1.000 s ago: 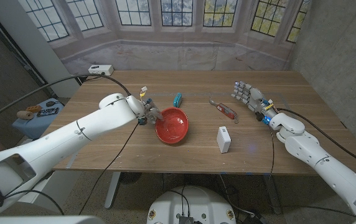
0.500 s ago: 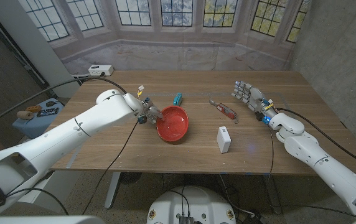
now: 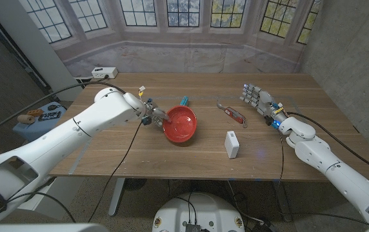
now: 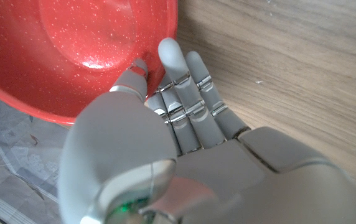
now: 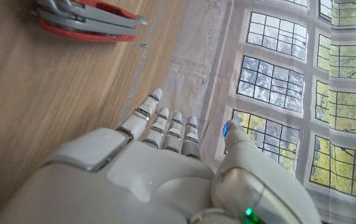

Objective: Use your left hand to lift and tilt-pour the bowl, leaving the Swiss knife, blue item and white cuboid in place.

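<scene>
The red bowl [image 3: 180,124] hangs tilted above the table's middle, its inside facing the camera and to the right. My left hand [image 3: 155,115] grips its left rim; in the left wrist view the thumb lies inside the bowl [image 4: 72,50] and the fingers [image 4: 190,93] wrap under the rim. The blue item [image 3: 184,102] lies just behind the bowl. The red Swiss knife [image 3: 232,112] lies right of centre, also seen as the knife [image 5: 88,22] in the right wrist view. The white cuboid [image 3: 232,144] stands near the front. My right hand [image 3: 257,99] stays open beside the knife.
A white box [image 3: 104,71] with a cable sits at the table's far left corner. A black cable [image 3: 123,151] droops from my left arm over the table's left front. A side stand [image 3: 39,116] holds small things left of the table.
My left hand has lifted the bowl and carried it slightly back and to the right, keeping it tilted. The right hand, knife, blue item and cuboid have not moved.
</scene>
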Action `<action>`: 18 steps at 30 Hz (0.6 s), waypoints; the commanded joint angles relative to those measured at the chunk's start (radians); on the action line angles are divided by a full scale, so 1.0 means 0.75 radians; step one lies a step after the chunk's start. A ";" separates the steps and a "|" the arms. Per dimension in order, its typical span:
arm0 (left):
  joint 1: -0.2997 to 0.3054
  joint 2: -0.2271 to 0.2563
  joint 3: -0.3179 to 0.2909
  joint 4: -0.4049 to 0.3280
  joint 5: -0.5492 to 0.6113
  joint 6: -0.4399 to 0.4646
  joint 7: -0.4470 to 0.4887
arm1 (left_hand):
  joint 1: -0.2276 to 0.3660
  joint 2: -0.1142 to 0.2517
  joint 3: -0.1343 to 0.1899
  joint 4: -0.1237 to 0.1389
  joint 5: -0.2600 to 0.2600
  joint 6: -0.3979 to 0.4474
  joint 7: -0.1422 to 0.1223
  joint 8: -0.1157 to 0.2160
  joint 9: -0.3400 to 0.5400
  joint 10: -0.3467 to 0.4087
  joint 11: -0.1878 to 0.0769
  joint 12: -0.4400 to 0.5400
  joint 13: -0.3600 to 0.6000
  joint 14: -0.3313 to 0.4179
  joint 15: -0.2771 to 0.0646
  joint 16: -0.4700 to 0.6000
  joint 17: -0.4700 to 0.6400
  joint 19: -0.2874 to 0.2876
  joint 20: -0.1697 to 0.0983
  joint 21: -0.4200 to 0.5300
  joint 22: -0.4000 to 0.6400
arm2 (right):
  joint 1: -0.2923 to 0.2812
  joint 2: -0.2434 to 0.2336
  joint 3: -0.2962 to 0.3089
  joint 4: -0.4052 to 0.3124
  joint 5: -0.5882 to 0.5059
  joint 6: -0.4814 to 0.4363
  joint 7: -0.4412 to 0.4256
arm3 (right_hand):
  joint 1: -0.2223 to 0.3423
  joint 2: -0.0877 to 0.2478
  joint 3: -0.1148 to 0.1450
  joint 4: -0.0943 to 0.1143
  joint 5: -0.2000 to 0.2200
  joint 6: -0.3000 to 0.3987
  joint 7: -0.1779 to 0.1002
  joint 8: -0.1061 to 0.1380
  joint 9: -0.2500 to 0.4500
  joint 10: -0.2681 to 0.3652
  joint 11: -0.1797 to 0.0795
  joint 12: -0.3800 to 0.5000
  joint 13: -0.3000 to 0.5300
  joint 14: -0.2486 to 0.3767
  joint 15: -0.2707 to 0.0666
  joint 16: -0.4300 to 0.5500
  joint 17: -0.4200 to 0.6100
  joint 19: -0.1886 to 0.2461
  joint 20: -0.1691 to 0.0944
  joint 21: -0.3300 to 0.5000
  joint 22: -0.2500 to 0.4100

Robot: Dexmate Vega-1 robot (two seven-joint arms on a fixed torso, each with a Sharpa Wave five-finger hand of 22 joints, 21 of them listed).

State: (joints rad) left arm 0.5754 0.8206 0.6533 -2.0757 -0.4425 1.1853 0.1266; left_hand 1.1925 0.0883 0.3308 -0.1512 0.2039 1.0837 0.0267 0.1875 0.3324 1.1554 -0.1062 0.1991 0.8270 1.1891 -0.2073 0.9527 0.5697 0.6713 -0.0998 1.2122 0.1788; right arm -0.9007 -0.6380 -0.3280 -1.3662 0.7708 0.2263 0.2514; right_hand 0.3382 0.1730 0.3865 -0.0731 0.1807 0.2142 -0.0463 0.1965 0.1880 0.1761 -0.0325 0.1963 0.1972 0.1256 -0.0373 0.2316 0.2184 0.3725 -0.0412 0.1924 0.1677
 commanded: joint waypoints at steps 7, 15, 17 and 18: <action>-0.038 0.069 -0.013 -0.004 -0.112 -0.023 -0.040 | -0.054 0.000 -0.012 0.019 -0.001 -0.077 0.039 -0.005 -0.006 -0.029 0.004 -0.020 -0.044 -0.034 -0.026 -0.005 -0.004 -0.001 0.008 -0.006 0.000 | 0.027 -0.003 -0.015 0.007 -0.003 -0.027 0.019 | -0.007 -0.003 0.003 -0.003 -0.004 0.000 0.009 0.002 0.008 0.003 0.003 0.005 0.005 -0.005 -0.036 -0.001 0.004 0.000 -0.060 0.002 0.004; -0.080 0.090 0.018 0.026 -0.138 -0.031 -0.101 | -0.081 0.003 -0.019 0.026 -0.003 -0.109 0.037 -0.008 -0.010 -0.048 0.011 -0.024 -0.072 -0.041 -0.026 -0.011 -0.014 0.001 0.013 -0.013 -0.001 | 0.034 -0.002 -0.024 0.010 -0.005 -0.043 0.020 | -0.008 -0.003 0.003 -0.003 -0.004 -0.002 0.008 0.001 0.008 0.003 -0.001 0.005 0.005 -0.005 -0.038 -0.001 0.004 0.000 -0.058 0.002 0.004; -0.089 0.092 0.023 0.038 -0.148 -0.030 -0.118 | -0.088 0.007 -0.018 0.027 -0.002 -0.122 0.035 -0.009 -0.012 -0.058 0.014 -0.026 -0.083 -0.050 -0.026 -0.019 -0.021 -0.002 0.019 -0.017 -0.001 | 0.036 -0.001 -0.026 0.011 -0.006 -0.046 0.020 | -0.007 -0.003 0.004 -0.003 -0.004 -0.002 0.008 0.001 0.008 0.003 0.002 0.005 0.005 -0.005 -0.036 -0.001 0.003 0.001 -0.057 0.002 0.004; -0.094 0.097 0.029 0.043 -0.150 -0.036 -0.129 | -0.090 0.007 -0.019 0.027 -0.003 -0.124 0.035 -0.008 -0.013 -0.060 0.018 -0.026 -0.085 -0.048 -0.026 -0.018 -0.020 -0.004 0.020 -0.018 -0.002 | 0.037 0.000 -0.027 0.012 -0.006 -0.048 0.021 | -0.007 -0.003 0.004 -0.003 -0.004 -0.002 0.007 0.001 0.008 0.002 0.000 0.005 0.005 -0.006 -0.037 -0.002 0.003 0.000 -0.058 0.002 0.004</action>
State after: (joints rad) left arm 0.5376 0.8716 0.6516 -2.0707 -0.5236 1.1680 0.0828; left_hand 1.1271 0.0854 0.3142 -0.1348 0.2040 1.0156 0.0376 0.1863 0.3228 1.1155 -0.0948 0.1836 0.7658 1.1730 -0.2127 0.9449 0.5557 0.6660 -0.0946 1.2044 0.1767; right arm -0.8814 -0.6400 -0.3399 -1.3625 0.7690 0.2047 0.2640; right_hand 0.3382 0.1730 0.3864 -0.0730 0.1807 0.2142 -0.0463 0.1965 0.1880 0.1761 -0.0325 0.1963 0.1972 0.1256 -0.0373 0.2316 0.2185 0.3725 -0.0413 0.1924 0.1678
